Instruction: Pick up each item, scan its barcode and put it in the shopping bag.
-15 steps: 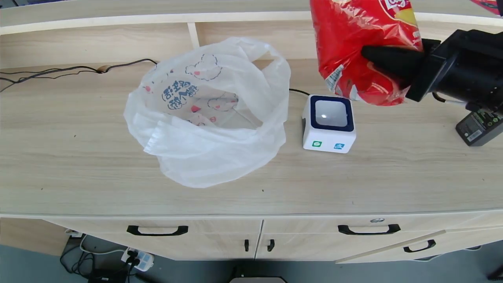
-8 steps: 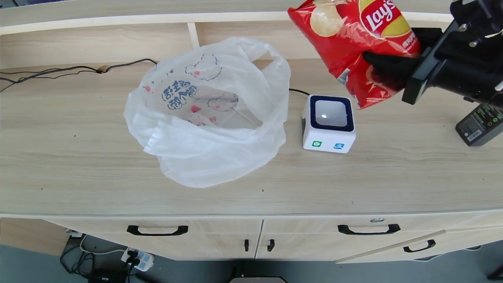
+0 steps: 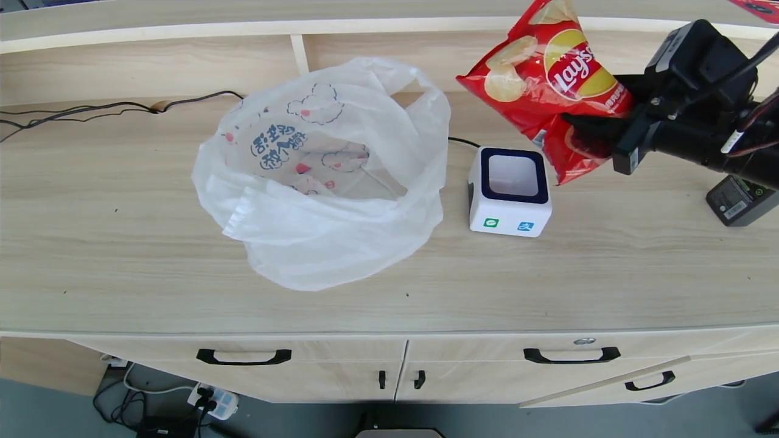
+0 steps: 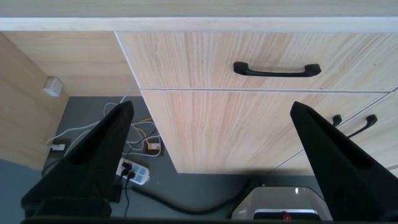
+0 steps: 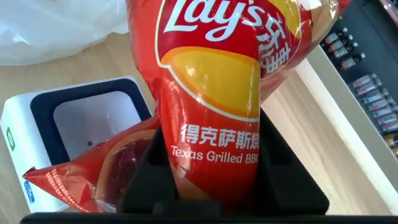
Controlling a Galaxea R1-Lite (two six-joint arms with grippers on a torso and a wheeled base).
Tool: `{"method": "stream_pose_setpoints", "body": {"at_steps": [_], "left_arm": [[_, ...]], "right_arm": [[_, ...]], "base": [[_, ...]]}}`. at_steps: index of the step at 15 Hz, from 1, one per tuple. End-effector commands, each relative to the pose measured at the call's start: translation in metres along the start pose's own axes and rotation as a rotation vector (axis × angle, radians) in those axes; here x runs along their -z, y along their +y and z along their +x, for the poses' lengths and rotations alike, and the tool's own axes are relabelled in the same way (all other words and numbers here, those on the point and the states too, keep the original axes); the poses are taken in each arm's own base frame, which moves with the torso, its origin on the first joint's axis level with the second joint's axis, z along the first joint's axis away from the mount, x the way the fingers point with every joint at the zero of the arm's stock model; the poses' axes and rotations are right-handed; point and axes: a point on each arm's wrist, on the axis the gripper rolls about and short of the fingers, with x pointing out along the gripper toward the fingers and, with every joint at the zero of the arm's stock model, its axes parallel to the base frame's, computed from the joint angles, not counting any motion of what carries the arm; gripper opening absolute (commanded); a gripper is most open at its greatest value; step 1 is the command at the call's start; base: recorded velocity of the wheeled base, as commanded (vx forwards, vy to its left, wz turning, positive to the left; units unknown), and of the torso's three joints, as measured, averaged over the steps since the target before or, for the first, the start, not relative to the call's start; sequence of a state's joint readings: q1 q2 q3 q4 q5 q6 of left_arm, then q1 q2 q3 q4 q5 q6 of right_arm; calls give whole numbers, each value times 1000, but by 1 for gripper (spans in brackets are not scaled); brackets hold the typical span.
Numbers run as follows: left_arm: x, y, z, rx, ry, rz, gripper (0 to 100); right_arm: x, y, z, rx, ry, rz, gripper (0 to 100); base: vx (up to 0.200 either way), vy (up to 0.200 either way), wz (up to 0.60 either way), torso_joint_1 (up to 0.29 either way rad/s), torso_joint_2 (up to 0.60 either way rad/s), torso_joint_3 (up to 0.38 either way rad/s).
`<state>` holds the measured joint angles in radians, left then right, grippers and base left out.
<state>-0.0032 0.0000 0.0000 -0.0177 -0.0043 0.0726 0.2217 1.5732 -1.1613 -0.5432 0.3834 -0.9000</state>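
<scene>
Two grippers: right gripper [image 3: 599,109] clenched on chip bag [image 3: 548,79], upper right, beside scanner [image 3: 510,190]; left gripper [image 4: 211,109] released.

Red-and-yellow chip bag [image 3: 548,79], white cartoon-printed shopping bag [image 3: 328,243], white navy-rimmed scanner [image 3: 508,216]

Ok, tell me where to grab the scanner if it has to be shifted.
Probably come from above and close the left gripper's fingers on the scanner's flat left and right walls. It is a squat upright box, its top is the scan window, and a cable sits behind it.
</scene>
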Motion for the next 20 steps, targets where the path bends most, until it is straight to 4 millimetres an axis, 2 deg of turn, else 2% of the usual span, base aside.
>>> {"method": "stream_pose_setpoints", "body": {"at_steps": [1, 6, 9, 10, 11, 13, 15, 20], "left_arm": [[0, 0, 0, 0, -1, 0, 100], [0, 0, 0, 0, 1, 0, 100], [0, 0, 0, 0, -1, -2, 100], [0, 0, 0, 0, 1, -2, 100], [0, 0, 0, 0, 2, -2, 100], [0, 0, 0, 0, 2, -2, 100], [0, 0, 0, 0, 2, -4, 100], [0, 0, 0, 0, 1, -17, 100]], "right_arm": [[1, 4, 4, -15, 0, 6, 0], [-8, 7, 2, -22, -22, 24, 0], [-48, 6, -22, 43, -54, 196, 0], [-62, 13, -31, 56, -44, 260, 0], [-69, 17, -45, 86, -1, 307, 0], [-81, 27, -56, 26, 42, 394, 0], [-86, 24, -56, 68, 52, 488, 0], [-94, 13, -50, 103, 24, 586, 0]], "base": [[0, 0, 0, 0, 0, 0], [0, 0, 0, 0, 0, 0], [0, 0, 0, 0, 0, 0], [0, 0, 0, 0, 0, 0], [0, 0, 0, 0, 0, 0], [0, 0, 0, 0, 0, 0], [0, 0, 600, 5, 0, 2], [0, 0, 600, 3, 3, 1]]}}
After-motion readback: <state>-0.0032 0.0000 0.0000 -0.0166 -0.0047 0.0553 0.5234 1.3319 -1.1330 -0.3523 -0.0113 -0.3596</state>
